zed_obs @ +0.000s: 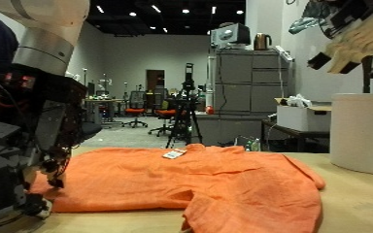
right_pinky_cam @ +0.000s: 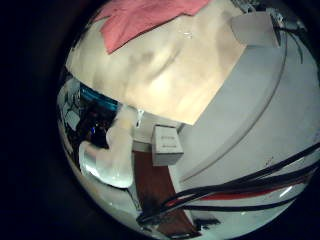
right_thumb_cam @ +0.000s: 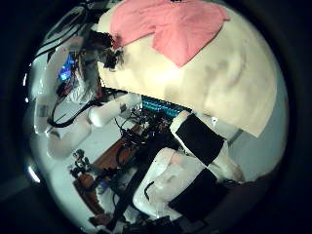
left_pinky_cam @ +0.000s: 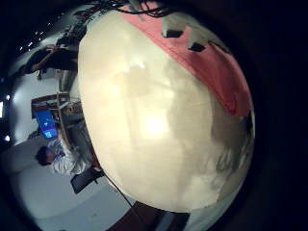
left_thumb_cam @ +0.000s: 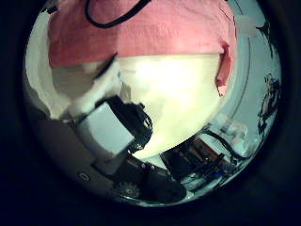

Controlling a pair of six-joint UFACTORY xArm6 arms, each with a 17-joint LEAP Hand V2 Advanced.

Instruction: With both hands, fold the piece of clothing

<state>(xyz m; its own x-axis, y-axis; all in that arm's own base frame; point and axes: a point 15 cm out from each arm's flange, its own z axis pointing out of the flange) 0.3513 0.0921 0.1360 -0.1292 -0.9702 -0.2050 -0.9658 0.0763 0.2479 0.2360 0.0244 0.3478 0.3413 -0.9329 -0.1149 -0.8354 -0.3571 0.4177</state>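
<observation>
While the outside view shows the orange garment spread flat on the counter, a white tag at its far edge, one hand hangs high with fingers loosely spread; which hand it is, I cannot tell. Left palm views show the cloth along the counter's edge, with bare surface beside it. Right palm views show it far off, the counter's near edge clear, that hand's fingers relaxed.
</observation>
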